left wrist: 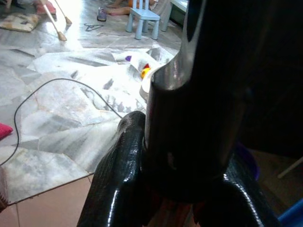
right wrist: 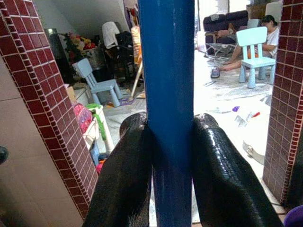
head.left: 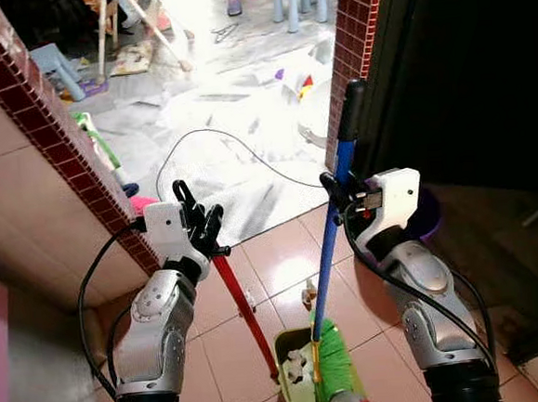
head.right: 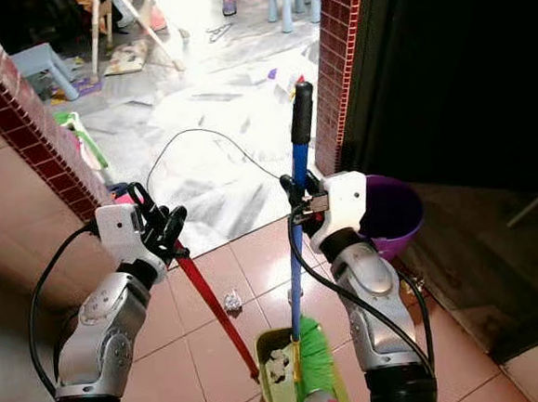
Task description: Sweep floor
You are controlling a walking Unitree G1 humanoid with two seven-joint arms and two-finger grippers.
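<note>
Right pincer [head.left: 335, 192] pinched the blue broom handle [head.left: 332, 233] between its two glossy black fingers [right wrist: 124, 175], the pole standing nearly upright with a black grip at its top. Left pincer [head.right: 164, 230] was pressed together on the top of the red dustpan handle [head.right: 212, 303], which slanted down toward the robot's feet.

Below the two arms lay a floor of glossy pinkish-brown tiles [head.left: 282, 246] with pale grout lines. On it sat the yellow-green dustpan [head.right: 275, 373], its red pole running into its rear edge, with pale scraps of litter inside. The broom's bright green bristles [head.right: 314, 356] rested at the pan's mouth. A crumpled bit of paper [head.right: 231, 302] lay on the tiles between the two poles.

Ahead, two pillars faced with small dark-red tiles [right wrist: 33, 80] framed an opening onto a grey-white marbled floor [head.left: 216, 121], brightly lit and strewn with paper and small toys. A thin black cable [head.left: 227, 144] looped across it. Light blue child-size chairs [right wrist: 255, 47] stood farther in, and a person sat on the floor beyond. A purple bucket [head.right: 391, 212] stood just right of the right arm, against a dark doorway.

No writing or labels could be read.
</note>
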